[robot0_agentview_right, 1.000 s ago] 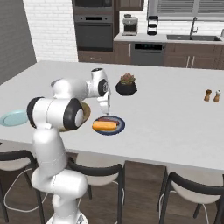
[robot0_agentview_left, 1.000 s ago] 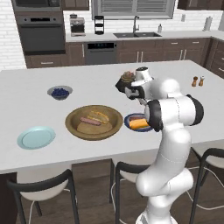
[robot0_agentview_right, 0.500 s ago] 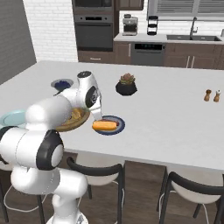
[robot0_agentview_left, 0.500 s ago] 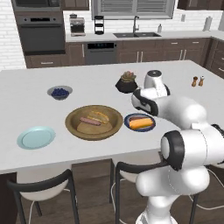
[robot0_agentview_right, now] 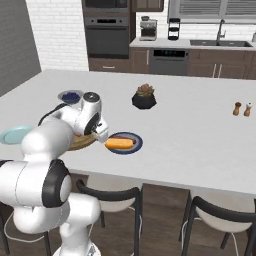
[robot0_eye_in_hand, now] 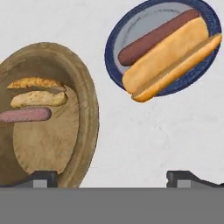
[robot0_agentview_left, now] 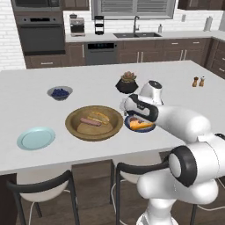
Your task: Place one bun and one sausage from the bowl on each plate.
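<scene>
I am operating the two-finger gripper with its jaws released and standing wide, nothing between them. It hangs above the white counter, over the gap between the two nearest dishes.

Nearest, on the left, the pale light-blue round plate lies bare by the near edge, well apart from the rest. It has received neither item.

Further in, the wide round brown wooden bowl sits in the middle of the counter. In it I see a golden bun split into two pale halves, and a pinkish sausage just beside it. Just right of the bowl, apart from its rim, the dark navy-blue plate with a lighter centre already carries a brown sausage lying against a long tan bun. I judge that plate served.

Beyond, a small grey bowl of dark berries stands far left, and a black pot with a plant stands far behind the navy plate.

My judgement is that the step in hand is returning to the wooden bowl for the second pair. I would centre the open jaws over one item only, square across its narrow width, and descend clear of the bowl rim and of its neighbour.
</scene>
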Robot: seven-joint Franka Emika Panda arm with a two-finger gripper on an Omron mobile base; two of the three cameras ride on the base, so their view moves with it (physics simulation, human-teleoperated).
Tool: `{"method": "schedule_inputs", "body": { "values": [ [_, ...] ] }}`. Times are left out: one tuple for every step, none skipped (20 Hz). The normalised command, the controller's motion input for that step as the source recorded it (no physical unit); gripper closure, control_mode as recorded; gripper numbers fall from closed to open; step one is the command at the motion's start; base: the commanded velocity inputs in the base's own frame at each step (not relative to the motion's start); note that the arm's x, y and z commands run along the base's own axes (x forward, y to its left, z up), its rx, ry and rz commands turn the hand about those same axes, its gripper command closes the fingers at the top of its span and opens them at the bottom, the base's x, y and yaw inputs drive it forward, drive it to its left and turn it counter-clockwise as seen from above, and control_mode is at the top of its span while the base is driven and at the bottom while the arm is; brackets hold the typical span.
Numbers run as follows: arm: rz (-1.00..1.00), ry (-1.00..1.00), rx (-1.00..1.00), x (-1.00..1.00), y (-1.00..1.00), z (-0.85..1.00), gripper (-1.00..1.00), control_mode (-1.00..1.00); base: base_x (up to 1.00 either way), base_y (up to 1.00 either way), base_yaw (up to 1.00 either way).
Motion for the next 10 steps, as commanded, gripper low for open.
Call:
{"method": "schedule_inputs", "body": {
  "values": [
    [0.71,-0.12,-0.09,0.0,0.56,0.0,-1.0,-1.0,0.0,0.0,0.0],
    [0.72,-0.1,-0.15,0.0,0.5,0.0,-1.0,-1.0,0.0,0.0,0.0],
    [0.71,-0.12,-0.19,0.0,0.46,0.0,-1.0,-1.0,0.0,0.0,0.0],
    [0.63,-0.09,-0.27,0.0,0.45,0.0,-1.0,-1.0,0.0,0.0,0.0],
    [0.55,-0.09,-0.36,0.14,0.48,0.0,-1.0,-1.0,0.0,0.0,0.0],
    [0.46,-0.18,-0.45,0.17,0.55,0.0,-1.0,-1.0,0.0,0.0,0.0],
    [0.36,-0.13,-0.57,0.27,0.65,0.0,-1.0,-1.0,0.0,0.0,0.0],
    [0.29,-0.09,-0.69,0.36,0.71,0.0,-1.0,-1.0,0.0,0.0,0.0],
    [0.24,-0.07,-0.74,0.33,0.76,0.0,-1.0,-1.0,0.0,0.0,0.0],
    [0.18,-0.01,-0.83,0.42,0.81,0.0,-1.0,-1.0,0.0,0.0,0.0]
  ]
}}
